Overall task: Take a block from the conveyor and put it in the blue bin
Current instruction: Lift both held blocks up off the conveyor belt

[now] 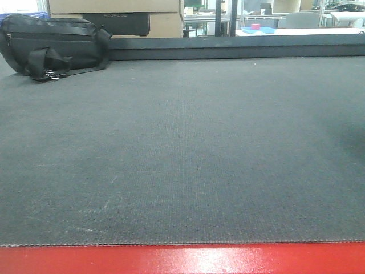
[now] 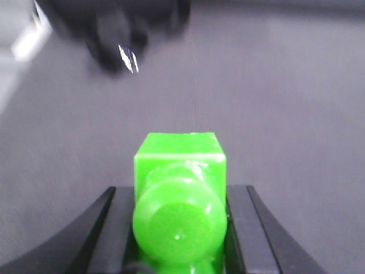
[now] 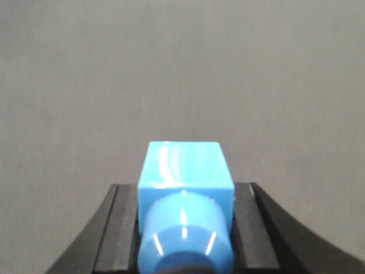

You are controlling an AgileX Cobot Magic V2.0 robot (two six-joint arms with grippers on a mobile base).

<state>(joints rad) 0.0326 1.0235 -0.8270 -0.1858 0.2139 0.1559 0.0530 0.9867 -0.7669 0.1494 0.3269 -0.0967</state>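
Observation:
The conveyor [image 1: 182,142] is a wide dark grey woven mat with a glossy red front edge [image 1: 182,260]; no block lies on the stretch shown. In the left wrist view my left gripper [image 2: 179,191] is shut on a bright green block [image 2: 179,154] with a round knob facing the camera, held above the mat. In the right wrist view my right gripper [image 3: 182,188] is shut on a light blue block [image 3: 185,162] of the same shape, black fingers [image 3: 122,228] pressed to both its sides. Neither gripper appears in the front view. The blue bin is out of view.
A black bag [image 1: 54,45] with a strap lies on the mat at the far left; it appears blurred in the left wrist view [image 2: 114,28]. A dark rail [image 1: 239,48] runs along the far edge. Cardboard boxes [image 1: 114,14] and a white table with something blue [image 1: 259,28] stand behind.

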